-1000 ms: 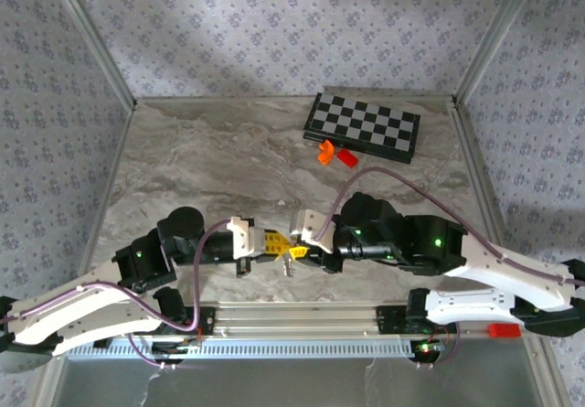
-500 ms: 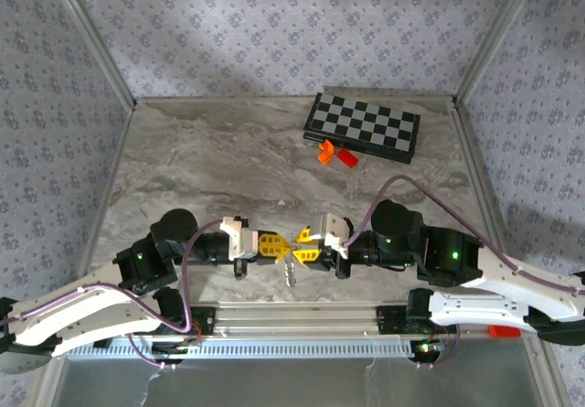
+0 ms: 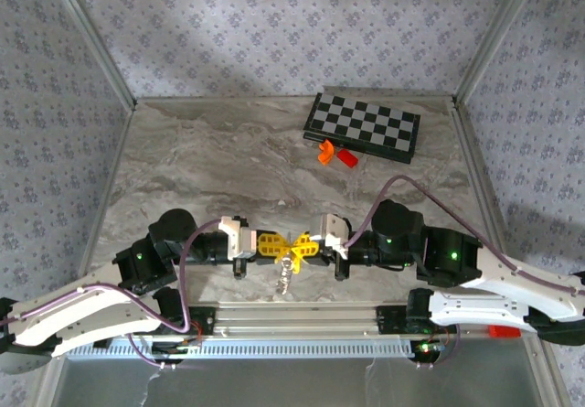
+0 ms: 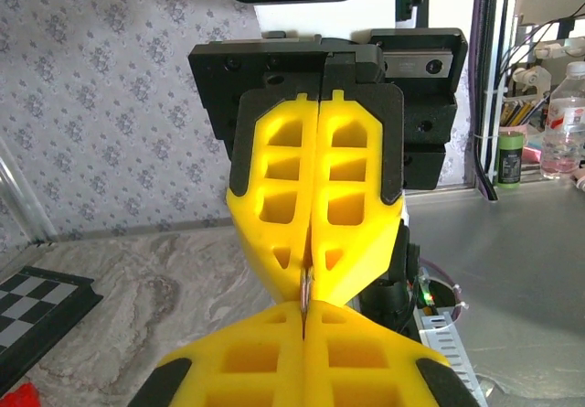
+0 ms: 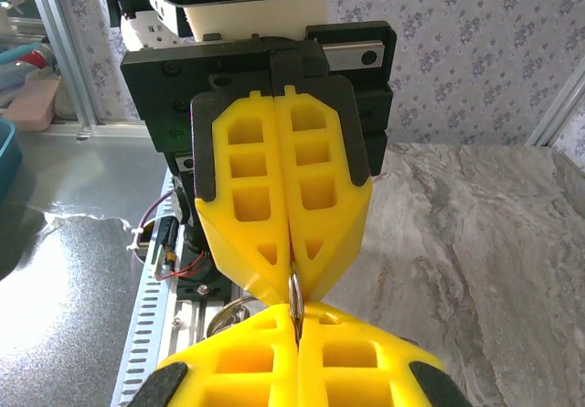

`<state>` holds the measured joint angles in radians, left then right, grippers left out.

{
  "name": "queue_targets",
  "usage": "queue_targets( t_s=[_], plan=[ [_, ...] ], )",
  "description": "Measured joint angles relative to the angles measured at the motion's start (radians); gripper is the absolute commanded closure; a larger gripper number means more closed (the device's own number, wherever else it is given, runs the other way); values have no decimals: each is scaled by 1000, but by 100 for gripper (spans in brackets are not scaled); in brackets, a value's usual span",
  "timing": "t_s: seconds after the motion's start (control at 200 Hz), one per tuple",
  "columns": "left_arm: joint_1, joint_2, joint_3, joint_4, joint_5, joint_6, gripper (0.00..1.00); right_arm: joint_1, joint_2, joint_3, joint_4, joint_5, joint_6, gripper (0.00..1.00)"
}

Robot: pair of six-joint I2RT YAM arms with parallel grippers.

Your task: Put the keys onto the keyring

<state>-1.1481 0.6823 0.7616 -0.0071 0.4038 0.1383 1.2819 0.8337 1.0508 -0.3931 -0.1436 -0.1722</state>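
Observation:
My left gripper (image 3: 280, 245) and right gripper (image 3: 302, 245) meet tip to tip near the table's front edge, both with yellow fingers. Each is shut on the same thin metal keyring (image 5: 294, 290), which I see edge-on between the two pairs of tips. A bunch of silver keys (image 3: 288, 277) hangs below the pinch point. In the left wrist view my left gripper (image 4: 303, 308) faces the right arm's fingers (image 4: 352, 187), with the keyring's edge (image 4: 304, 286) between them. In the right wrist view my right gripper (image 5: 296, 314) faces the left arm's fingers (image 5: 251, 187). A second metal loop (image 5: 228, 314) hangs lower left.
A folded chessboard (image 3: 363, 125) lies at the back right, with an orange piece (image 3: 325, 152) and a red piece (image 3: 346, 157) beside its near edge. The metal rail (image 3: 302, 320) holding the arm bases runs just in front of the grippers.
The right gripper swung round to face the left one, came in open, and has shut on the keyring. The hanging keys dropped slightly lower.

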Motion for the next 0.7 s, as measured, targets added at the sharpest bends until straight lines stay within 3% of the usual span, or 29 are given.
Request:
queue_targets(
  t_s=[0.165, 0.44, 0.7],
  plan=[
    [0, 4, 0, -62, -53, 31, 83, 0, 42, 33, -77, 28, -5, 100],
    [0, 26, 5, -174, -132, 64, 85, 0, 169, 168, -297, 77, -31, 100],
    [0, 32, 16, -221, -143, 82, 89, 0, 210, 205, -358, 80, -40, 100]
  ],
)
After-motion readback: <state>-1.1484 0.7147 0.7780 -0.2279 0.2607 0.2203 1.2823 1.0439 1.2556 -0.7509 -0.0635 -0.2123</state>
